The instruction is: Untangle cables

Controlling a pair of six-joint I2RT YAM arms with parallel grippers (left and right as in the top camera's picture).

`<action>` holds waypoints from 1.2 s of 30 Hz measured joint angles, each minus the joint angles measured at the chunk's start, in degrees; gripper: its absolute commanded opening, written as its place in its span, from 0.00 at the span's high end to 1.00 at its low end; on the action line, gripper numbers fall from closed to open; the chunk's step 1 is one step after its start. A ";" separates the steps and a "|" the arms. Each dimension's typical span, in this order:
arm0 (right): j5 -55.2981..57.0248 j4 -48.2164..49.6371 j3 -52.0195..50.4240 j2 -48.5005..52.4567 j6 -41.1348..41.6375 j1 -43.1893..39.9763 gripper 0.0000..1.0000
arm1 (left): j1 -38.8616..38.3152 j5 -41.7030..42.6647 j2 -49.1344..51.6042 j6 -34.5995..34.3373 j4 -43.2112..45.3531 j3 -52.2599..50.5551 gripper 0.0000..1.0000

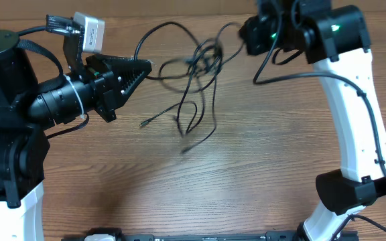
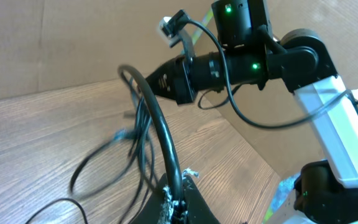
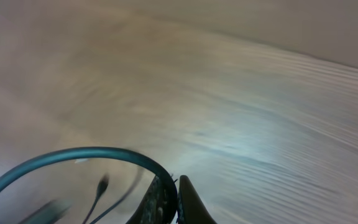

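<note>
The cables (image 1: 196, 70) are thin black wires, tangled in a loose knot that hangs blurred between my two grippers at the back of the table. My left gripper (image 1: 146, 69) points right and is shut on one strand. In the left wrist view that strand (image 2: 160, 124) arches up from the closed left gripper (image 2: 178, 196) toward the right gripper (image 2: 157, 81). My right gripper (image 1: 244, 33) is at the far edge, shut on another strand. In the right wrist view the held cable (image 3: 73, 154) curves left from the closed right gripper (image 3: 176, 190). Loose plug ends (image 1: 143, 124) hang above the wood.
The table (image 1: 260, 174) is wood-grained. A brown cardboard wall (image 2: 42, 37) stands behind it. The right arm's white link (image 1: 354, 114) rises along the right side, with its own thicker cable (image 1: 300, 75) looping off it. A black rail (image 1: 200, 236) lies at the front edge.
</note>
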 measured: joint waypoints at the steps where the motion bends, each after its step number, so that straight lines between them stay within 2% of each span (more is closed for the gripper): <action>1: 2.10 0.46 0.00 0.00 2.27 -0.76 0.96 | 0.00 0.02 0.00 0.00 -0.02 0.15 0.96; 8: 15.30 0.74 0.00 0.00 16.98 -6.75 0.96 | -0.02 0.04 0.02 0.00 -0.26 1.16 0.96; 13: 17.90 0.42 0.00 -0.02 20.96 -12.04 0.96 | 0.68 0.20 0.31 0.09 -3.30 3.85 0.96; 24: 22.80 -0.52 0.00 0.04 22.91 -29.92 0.96 | 19.08 0.68 -0.61 3.15 -10.58 14.82 0.96; 27: 19.04 0.07 0.00 0.04 22.05 -33.05 0.96 | 21.94 0.70 -0.85 4.04 -12.52 15.50 0.96; 30: 9.03 1.73 0.00 0.04 18.75 -34.77 0.96 | 21.94 0.70 -0.57 4.87 -14.03 15.56 0.95; 36: -7.80 2.51 0.00 0.04 13.20 -32.52 0.96 | 21.94 0.92 1.44 6.32 -17.64 15.58 0.90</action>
